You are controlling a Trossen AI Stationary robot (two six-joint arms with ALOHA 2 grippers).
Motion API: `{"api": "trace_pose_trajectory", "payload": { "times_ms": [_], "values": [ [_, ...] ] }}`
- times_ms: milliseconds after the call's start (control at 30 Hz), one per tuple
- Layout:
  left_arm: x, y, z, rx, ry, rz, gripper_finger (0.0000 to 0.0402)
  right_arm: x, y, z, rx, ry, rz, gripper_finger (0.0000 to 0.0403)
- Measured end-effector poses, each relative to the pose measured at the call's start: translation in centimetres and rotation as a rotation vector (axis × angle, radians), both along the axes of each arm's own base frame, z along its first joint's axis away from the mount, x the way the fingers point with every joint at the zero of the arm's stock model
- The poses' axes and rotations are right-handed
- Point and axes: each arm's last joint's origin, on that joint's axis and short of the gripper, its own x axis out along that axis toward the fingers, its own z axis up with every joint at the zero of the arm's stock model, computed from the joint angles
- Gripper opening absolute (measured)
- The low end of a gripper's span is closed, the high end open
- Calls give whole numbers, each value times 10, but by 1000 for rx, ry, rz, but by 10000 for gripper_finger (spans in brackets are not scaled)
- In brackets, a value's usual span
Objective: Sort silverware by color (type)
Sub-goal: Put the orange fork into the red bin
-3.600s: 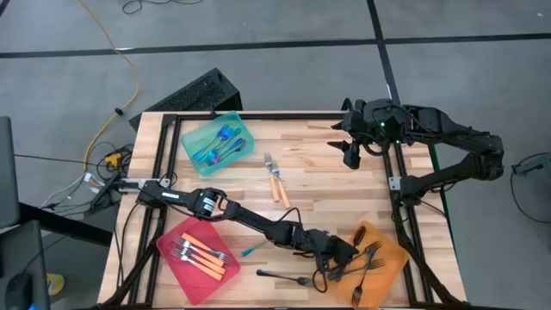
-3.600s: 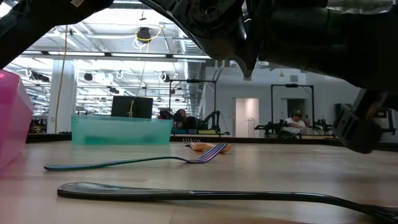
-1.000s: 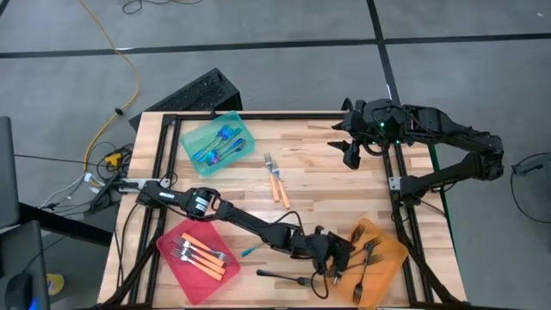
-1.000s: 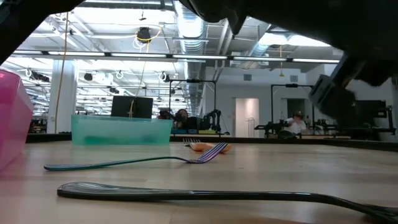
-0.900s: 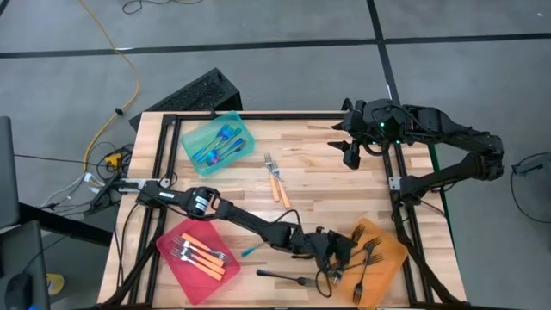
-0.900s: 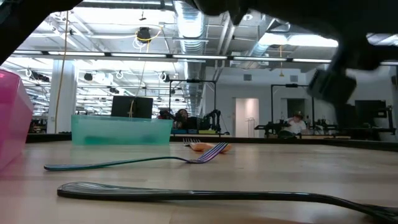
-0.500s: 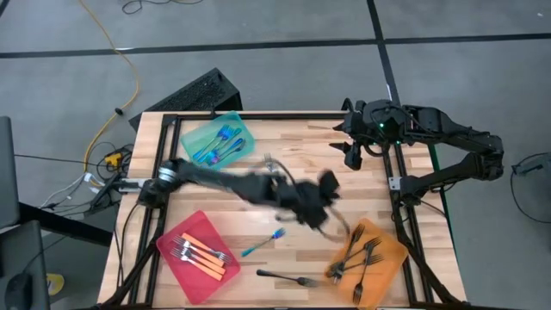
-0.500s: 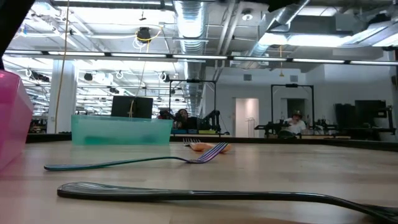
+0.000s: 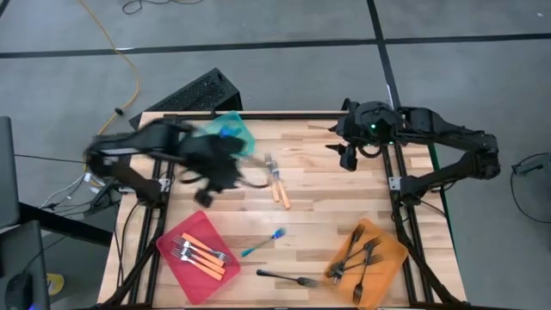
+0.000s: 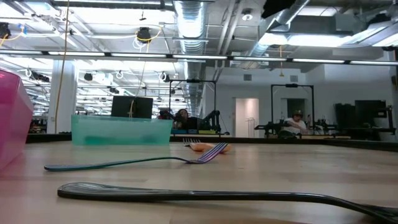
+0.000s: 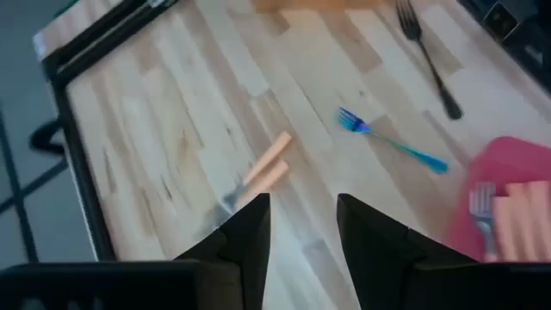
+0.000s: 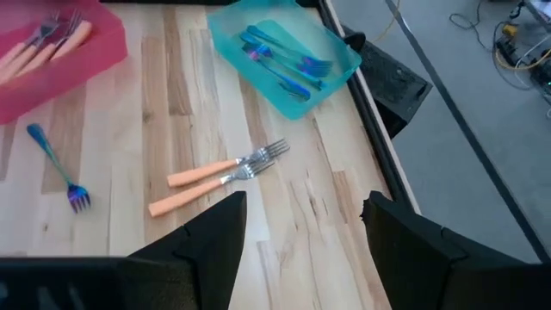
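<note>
My left arm [image 9: 211, 159] shows blurred over the table's far left, by the teal tray [image 9: 232, 129]. My left gripper [image 11: 301, 226] is open and holds nothing, hanging above two orange-handled forks [image 11: 263, 170] that lie flat mid-table [image 9: 277, 182]. A blue fork [image 9: 263, 244] and a black fork [image 9: 288, 277] lie flat toward the near edge. My right gripper [image 12: 301, 232] is open and empty, high at the far right [image 9: 349, 155]. Blue forks lie in the teal tray [image 12: 284, 56], orange-handled ones in the red tray [image 9: 196, 256], black ones in the orange tray [image 9: 366, 258].
In the low view the blue fork [image 10: 130, 163] and the black fork [image 10: 217, 196] lie closest, with the teal tray [image 10: 121, 130] and red tray [image 10: 12, 118] to the left. Bare wood lies between the orange-handled forks and the right arm. People sit far off in the room.
My left arm has pulled out of the orange tray at the near right, risen, and swung fast across the table to the far left beside the teal tray. It carries nothing. The forks and trays have stayed put.
</note>
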Motion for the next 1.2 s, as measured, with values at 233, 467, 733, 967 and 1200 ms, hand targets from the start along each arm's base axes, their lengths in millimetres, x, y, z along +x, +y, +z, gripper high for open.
{"api": "trace_pose_trajectory", "payload": {
  "times_ms": [233,467,733,967,1200],
  "values": [
    [-75,-27,-28,-29,-225,209,121,45,-2,-29,39,85,-9,255],
    [-100,-33,-103,-93,-444,336,121,110,-7,-87,175,167,-132,255],
    [-96,-33,-170,-181,-551,408,121,163,-12,-181,246,382,-235,255],
    [-93,-35,-183,-208,-587,412,121,188,-14,-233,298,398,-316,255],
    [-92,-35,-184,-226,-597,430,121,195,-10,-231,330,311,-352,255]
  ]
}}
